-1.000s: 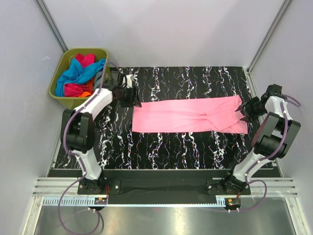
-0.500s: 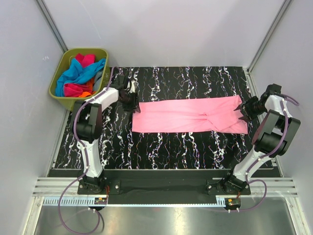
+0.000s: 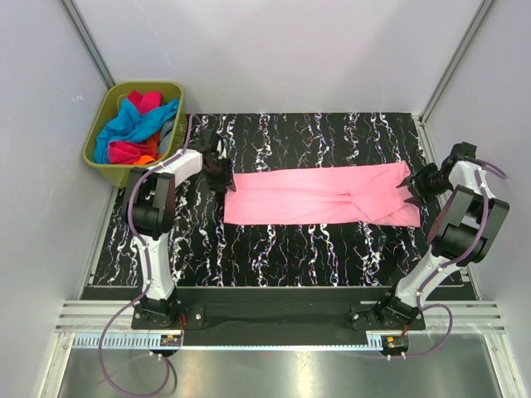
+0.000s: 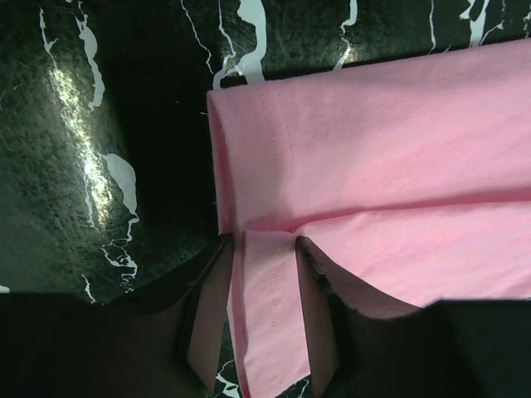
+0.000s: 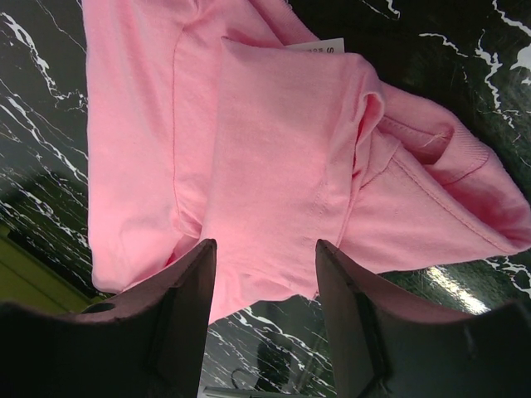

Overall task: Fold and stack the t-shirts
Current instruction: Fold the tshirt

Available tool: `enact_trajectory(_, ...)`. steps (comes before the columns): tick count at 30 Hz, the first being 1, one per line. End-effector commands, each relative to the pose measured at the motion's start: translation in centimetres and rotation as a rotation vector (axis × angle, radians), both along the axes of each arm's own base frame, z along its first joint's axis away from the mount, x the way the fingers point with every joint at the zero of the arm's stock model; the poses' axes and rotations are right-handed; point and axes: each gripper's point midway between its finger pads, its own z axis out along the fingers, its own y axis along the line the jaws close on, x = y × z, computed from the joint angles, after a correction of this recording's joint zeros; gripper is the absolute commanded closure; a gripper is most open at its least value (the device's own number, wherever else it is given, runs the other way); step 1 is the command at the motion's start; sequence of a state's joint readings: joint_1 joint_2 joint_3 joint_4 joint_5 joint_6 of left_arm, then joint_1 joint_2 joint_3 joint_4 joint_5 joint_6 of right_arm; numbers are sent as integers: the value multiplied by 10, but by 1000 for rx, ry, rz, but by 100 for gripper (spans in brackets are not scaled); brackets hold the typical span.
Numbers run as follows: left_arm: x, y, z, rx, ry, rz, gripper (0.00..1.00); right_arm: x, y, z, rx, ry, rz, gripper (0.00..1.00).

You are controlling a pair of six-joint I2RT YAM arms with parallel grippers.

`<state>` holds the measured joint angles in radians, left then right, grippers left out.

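A light pink t-shirt (image 3: pixel 315 195) lies flat on the table, folded into a long band running left to right. My left gripper (image 3: pixel 222 170) is down at its left end. In the left wrist view the left gripper (image 4: pixel 264 242) stands part open, its fingers (image 4: pixel 207 307) either side of a flat strip of the pink t-shirt (image 4: pixel 373 166) edge. My right gripper (image 3: pixel 412 184) is at the shirt's right end. In the right wrist view the right gripper (image 5: pixel 265 246) is part open over the bunched collar end of the shirt (image 5: pixel 274 133); nothing is pinched.
An olive-green bin (image 3: pixel 149 84) stands off the table's back left corner and holds more t-shirts (image 3: pixel 137 124) in blue, magenta and orange. The black marbled table (image 3: pixel 290 249) is bare in front of the shirt. Grey walls close in on both sides.
My left arm has drawn in and set its gripper on the shirt's left edge, with the jaws narrower than before. The right gripper has shifted only slightly.
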<state>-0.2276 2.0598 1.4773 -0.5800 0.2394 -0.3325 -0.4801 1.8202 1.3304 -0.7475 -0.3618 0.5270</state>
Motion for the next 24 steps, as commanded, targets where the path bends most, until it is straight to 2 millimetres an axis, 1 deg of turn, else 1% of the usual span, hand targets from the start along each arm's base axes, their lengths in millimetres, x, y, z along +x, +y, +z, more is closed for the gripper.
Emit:
enact_trajectory(1, 16, 2, 5, 12, -45, 17, 59, 6, 4, 3, 9, -26, 32, 42)
enact_trajectory(3, 17, 2, 5, 16, -51, 18, 62, 5, 4, 2, 10, -24, 34, 42)
enact_trajectory(7, 19, 2, 9, 19, -68, 19, 64, 3, 4, -1, 9, -16, 37, 42)
enact_trajectory(9, 19, 1, 9, 12, -68, 19, 69, 3, 4, -2, 9, -14, 36, 42)
enact_trajectory(10, 20, 1, 11, 9, -73, 21, 70, 3, 4, -2, 9, -13, 36, 42)
enact_trajectory(16, 18, 2, 18, 10, -88, 25, 68, 2, 4, -4, 12, -5, 35, 42)
enact_trajectory(24, 12, 7, 26, 24, -104, 41, 69, 2, 5, -6, 14, -3, 37, 42)
